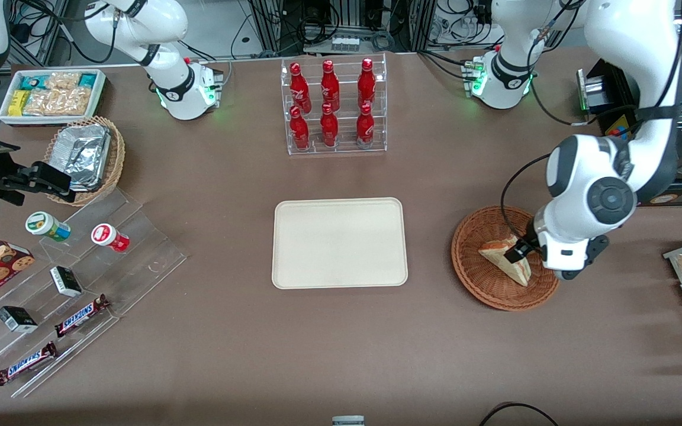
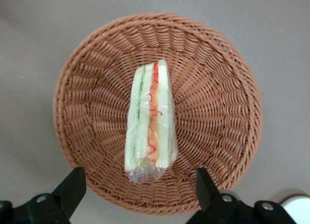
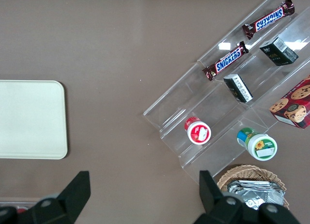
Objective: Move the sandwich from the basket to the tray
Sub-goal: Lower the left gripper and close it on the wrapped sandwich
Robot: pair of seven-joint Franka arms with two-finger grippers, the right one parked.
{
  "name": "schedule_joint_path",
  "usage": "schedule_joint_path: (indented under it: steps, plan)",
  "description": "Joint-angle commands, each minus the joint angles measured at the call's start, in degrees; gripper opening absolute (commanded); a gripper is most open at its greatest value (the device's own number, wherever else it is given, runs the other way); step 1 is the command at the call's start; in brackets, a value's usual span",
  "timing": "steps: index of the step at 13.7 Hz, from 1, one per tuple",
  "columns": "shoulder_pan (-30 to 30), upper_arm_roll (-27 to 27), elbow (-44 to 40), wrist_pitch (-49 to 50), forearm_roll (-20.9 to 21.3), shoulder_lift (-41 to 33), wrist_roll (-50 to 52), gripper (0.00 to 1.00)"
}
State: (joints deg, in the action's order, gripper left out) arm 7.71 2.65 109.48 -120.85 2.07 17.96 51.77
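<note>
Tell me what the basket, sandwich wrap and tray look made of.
Basket: woven reddish-brown wicker, going by its ribbed strands. Sandwich: looks wrapped in clear glossy film, crinkled at one end. Tray: smooth matte cream, likely plastic. The hand hangs open above the sandwich.

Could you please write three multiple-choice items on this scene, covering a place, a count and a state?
1. Where is the sandwich?
A. on the tray
B. in the basket
C. on the bare table

2. How many red bottles stand in the clear rack?
A. four
B. six
C. eight

3. How is the gripper?
A. open above the sandwich
B. shut on the sandwich
C. open over the tray

Answers: 1 B, wicker surrounds it. 2 B, two rows of three. 3 A, both fingers are spread clear of the sandwich.
</note>
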Motion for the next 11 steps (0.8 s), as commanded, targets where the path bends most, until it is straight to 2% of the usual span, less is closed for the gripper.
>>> schedule_joint_path:
  steps: [1,6,8,9,11]
  plan:
    - [-0.1,-0.5,4.2,-5.3,0.7,-1.0,1.1,1.00]
    - [-0.6,-0.6,12.3,-18.9,0.4,-1.3,4.1,1.00]
    - [-0.5,-0.6,12.5,-19.3,0.3,-0.7,5.0,0.97]
    - [-0.5,-0.6,12.5,-19.4,0.2,-0.4,5.1,0.76]
    - [-0.5,-0.6,11.6,-19.2,0.2,-0.1,7.2,0.12]
